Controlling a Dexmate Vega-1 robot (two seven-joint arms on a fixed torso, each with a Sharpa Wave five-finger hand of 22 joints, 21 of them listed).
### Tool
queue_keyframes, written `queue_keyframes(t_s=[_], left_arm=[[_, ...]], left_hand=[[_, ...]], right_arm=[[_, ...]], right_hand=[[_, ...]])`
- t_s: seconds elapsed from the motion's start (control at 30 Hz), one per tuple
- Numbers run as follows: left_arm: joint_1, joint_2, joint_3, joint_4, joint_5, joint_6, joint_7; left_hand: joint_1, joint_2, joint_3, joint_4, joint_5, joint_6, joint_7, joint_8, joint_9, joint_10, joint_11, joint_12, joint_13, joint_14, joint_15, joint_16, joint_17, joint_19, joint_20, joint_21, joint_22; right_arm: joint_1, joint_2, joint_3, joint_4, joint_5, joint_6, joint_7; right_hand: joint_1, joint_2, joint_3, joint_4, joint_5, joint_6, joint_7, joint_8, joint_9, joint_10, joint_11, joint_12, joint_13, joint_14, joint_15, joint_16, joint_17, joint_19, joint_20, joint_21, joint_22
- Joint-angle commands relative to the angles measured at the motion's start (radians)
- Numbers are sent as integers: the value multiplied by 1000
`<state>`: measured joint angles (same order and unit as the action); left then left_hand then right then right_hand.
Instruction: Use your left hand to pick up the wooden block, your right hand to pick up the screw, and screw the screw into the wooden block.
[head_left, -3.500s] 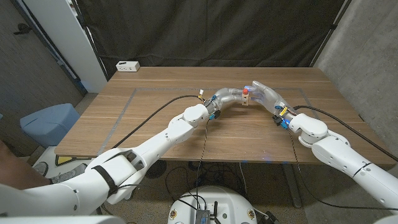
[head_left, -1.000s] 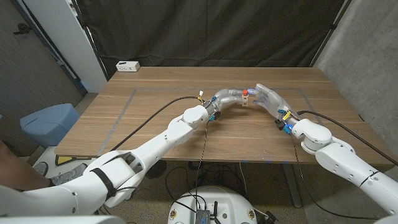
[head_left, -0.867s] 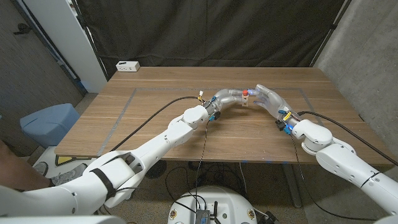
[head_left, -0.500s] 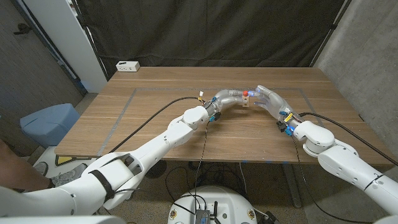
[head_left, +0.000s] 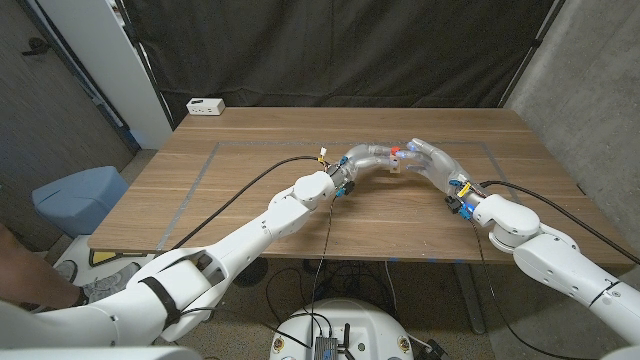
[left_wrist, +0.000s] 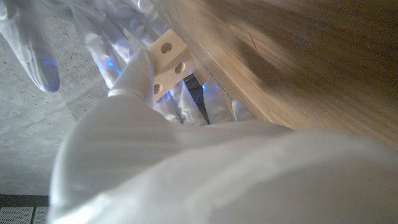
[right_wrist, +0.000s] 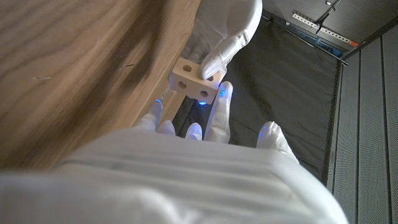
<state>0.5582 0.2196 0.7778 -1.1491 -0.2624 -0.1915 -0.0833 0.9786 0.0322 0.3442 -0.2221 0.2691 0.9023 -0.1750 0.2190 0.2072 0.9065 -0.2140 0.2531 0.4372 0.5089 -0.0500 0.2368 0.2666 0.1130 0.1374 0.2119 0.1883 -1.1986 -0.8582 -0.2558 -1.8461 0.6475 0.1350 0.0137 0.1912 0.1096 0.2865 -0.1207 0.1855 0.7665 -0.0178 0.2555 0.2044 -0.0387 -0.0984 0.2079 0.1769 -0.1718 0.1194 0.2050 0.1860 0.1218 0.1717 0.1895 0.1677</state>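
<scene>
Toward twelve o'clock on the tabletop (head_left: 250, 190), the left hand (head_left: 368, 157) grips the wooden block (head_left: 398, 164) in its fingers (left_wrist: 138, 73). The right hand (head_left: 430, 158) has its open fingers at the red-headed screw (head_left: 396, 152) above. The block looks light and rigid, best held by its plain sides, holes clear.

Wooden block (right_wrist: 196, 85): pale, rectangular, showing round holes on its faces; being held clear of the counter (head_left: 260, 190) near its middle, gripped by the left hand (head_left: 368, 157). Screw (head_left: 395, 153): red head showing at the top of the block, shank not discernible; sitting between both hands, with the right hand (head_left: 428, 160) holding its open fingers at it from the opposite side.
</scene>
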Motion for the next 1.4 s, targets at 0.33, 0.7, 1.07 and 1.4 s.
queue_keyframes(t_s=[0.33,0.7,1.07,1.4], left_arm=[[9,14,-4,-21,-1,8,2],[3,11,-4,-12,0,4,0],[1,10,-3,-9,-1,7,-2],[-2,7,-2,-3,-1,4,-7]], left_hand=[[-77,97,73,65,5,36,24,10,2,13,1,45,148,7,-52,4,5,9,3,9,2],[-76,97,73,65,5,35,24,9,2,10,1,44,149,7,-52,4,6,8,4,9,2],[-76,96,72,64,5,34,24,9,2,13,2,46,149,7,-52,4,6,9,4,9,2],[-76,96,72,64,4,34,25,9,2,10,1,44,147,6,-51,4,6,9,4,8,2]], right_arm=[[-22,-10,22,-8,7,5,-12],[-22,-4,31,-2,-2,7,-29],[-12,7,25,8,-11,6,-36],[3,7,17,14,-11,-5,-26]], right_hand=[[10,2,9,-3,3,16,-1,2,2,20,5,4,2,-12,-6,3,1,13,2,7,2],[10,1,10,-4,2,-27,-7,-19,5,13,14,-6,3,-1,-2,4,2,25,-3,7,2],[6,-5,8,-3,1,-118,-24,-45,24,-24,26,-23,5,-16,8,-5,4,23,1,2,3],[3,-7,6,-2,1,-185,-29,-59,35,-65,29,-32,6,-35,12,-12,4,13,1,-2,3]])
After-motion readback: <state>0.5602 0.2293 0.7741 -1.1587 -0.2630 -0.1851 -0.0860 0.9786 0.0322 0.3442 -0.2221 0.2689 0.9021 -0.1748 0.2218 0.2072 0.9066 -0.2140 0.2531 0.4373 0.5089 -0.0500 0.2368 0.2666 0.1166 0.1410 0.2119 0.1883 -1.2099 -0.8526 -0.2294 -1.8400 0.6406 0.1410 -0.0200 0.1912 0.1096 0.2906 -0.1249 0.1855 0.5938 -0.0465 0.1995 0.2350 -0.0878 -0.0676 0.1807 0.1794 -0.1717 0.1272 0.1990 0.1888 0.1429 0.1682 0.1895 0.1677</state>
